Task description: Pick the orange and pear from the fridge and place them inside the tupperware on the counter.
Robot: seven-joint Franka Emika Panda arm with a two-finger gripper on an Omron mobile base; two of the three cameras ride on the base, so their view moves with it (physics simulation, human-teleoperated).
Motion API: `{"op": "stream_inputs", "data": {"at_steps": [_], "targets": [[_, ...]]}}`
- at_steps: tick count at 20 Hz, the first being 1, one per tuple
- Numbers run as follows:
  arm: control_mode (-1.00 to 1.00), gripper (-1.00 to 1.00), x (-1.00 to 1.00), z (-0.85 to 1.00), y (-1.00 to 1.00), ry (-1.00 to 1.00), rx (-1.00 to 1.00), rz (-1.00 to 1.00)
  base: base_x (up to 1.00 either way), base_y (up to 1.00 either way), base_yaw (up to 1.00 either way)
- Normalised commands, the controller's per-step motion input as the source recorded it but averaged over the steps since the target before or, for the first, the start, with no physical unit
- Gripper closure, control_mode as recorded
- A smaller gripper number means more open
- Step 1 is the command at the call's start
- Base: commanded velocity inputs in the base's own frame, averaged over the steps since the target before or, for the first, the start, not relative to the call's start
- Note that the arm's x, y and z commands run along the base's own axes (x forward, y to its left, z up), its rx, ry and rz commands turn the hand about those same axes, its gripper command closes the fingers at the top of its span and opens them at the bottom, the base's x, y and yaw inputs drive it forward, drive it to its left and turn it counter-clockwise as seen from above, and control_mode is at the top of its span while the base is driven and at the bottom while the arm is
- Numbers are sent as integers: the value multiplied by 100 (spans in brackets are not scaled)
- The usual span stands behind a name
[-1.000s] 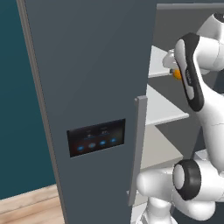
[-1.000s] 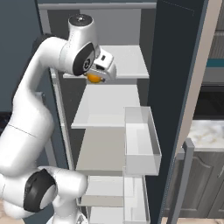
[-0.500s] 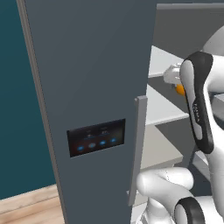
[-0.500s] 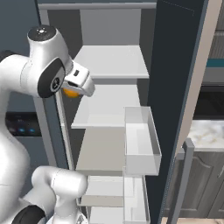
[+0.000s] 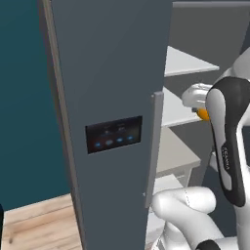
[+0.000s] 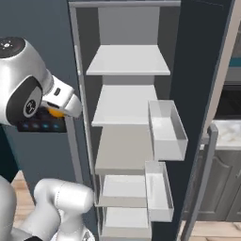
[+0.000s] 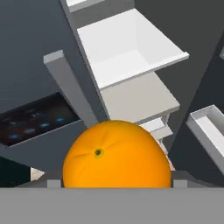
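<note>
The orange (image 7: 116,155) sits between my fingers at the bottom of the hand view, with my gripper (image 7: 116,183) shut on it. In the right base view the gripper (image 6: 60,109) holds the orange (image 6: 56,113) out in front of the fridge's (image 6: 129,117) left door, level with the second shelf. In the left base view a sliver of the orange (image 5: 202,115) shows under the white hand, beside the door handle (image 5: 152,146). The fridge stands open with bare pale shelves. The pear and the tupperware are out of view. A corner of the counter (image 6: 229,133) shows at the right.
The left door with its dark blue-lit panel (image 5: 113,134) stands close beside the hand. Two pale door bins (image 6: 167,128) (image 6: 157,189) hang on the open right door, whose long handle (image 6: 202,183) reaches down. Dark cabinets lie under the counter.
The arm has swung out of the fridge shelves toward the left door and slightly down, carrying the orange with it. The gripper has stayed shut on the fruit.
</note>
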Motion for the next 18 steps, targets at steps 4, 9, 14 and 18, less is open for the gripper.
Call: {"op": "stream_inputs", "data": {"at_steps": [4, 9, 14, 18], "targets": [[100, 100, 0, 0, 0, 0, 0, 0, -100, 42, -2], [100, 100, 0, 0, 0, 0, 0, 0, -95, 20, -50], [100, 100, 0, 0, 0, 0, 0, 0, -56, 0, -100], [100, 100, 0, 0, 0, 0, 0, 0, -12, -9, -100]]}}
